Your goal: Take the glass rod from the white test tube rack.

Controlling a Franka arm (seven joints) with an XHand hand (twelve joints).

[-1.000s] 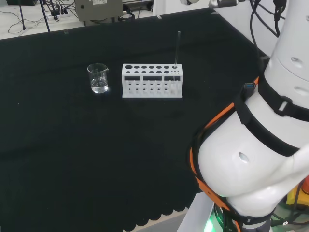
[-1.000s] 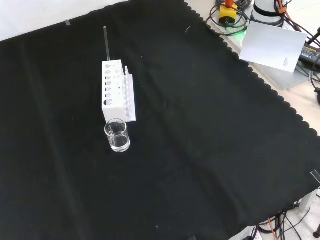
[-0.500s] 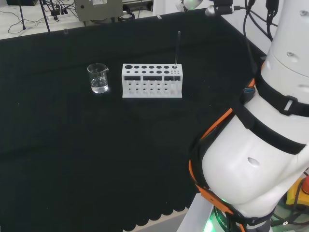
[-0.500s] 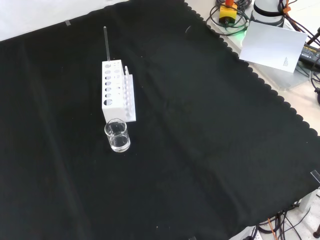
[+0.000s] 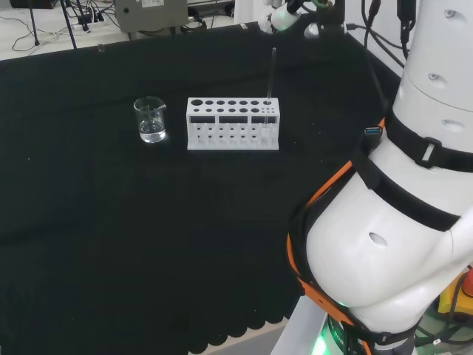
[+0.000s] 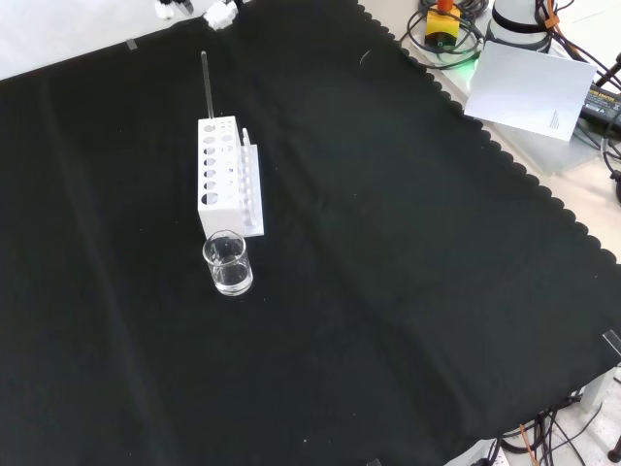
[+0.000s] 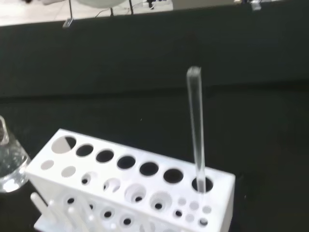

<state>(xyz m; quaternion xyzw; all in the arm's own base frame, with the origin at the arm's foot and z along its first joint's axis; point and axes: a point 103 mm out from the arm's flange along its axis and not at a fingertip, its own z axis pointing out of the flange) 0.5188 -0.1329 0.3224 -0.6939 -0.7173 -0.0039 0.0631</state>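
The white test tube rack [image 5: 233, 126] stands on the black cloth, with the clear glass rod [image 5: 272, 74] upright in the hole at its right end in the head view. In the front view the rod [image 6: 207, 85] rises from the far end of the rack [image 6: 219, 180]. The hand [image 5: 281, 18] enters at the head view's top edge, above and just beyond the rod. In the front view parts of the hand [image 6: 219, 14] show at the top edge, spread apart and holding nothing. The wrist view shows the rod [image 7: 196, 125] close, standing in the rack [image 7: 72, 166].
A small glass beaker [image 5: 151, 120] with some clear liquid stands left of the rack in the head view, nearer than the rack in the front view [image 6: 227, 263]. The arm's white links [image 5: 399, 222] take up the head view's right. Cables and a white sheet [image 6: 529, 89] lie off the cloth.
The arm has swung left in the head view, and the hand has come into sight at the top edge of the head and front views, closer to the rod. Rack, rod and beaker have not moved.
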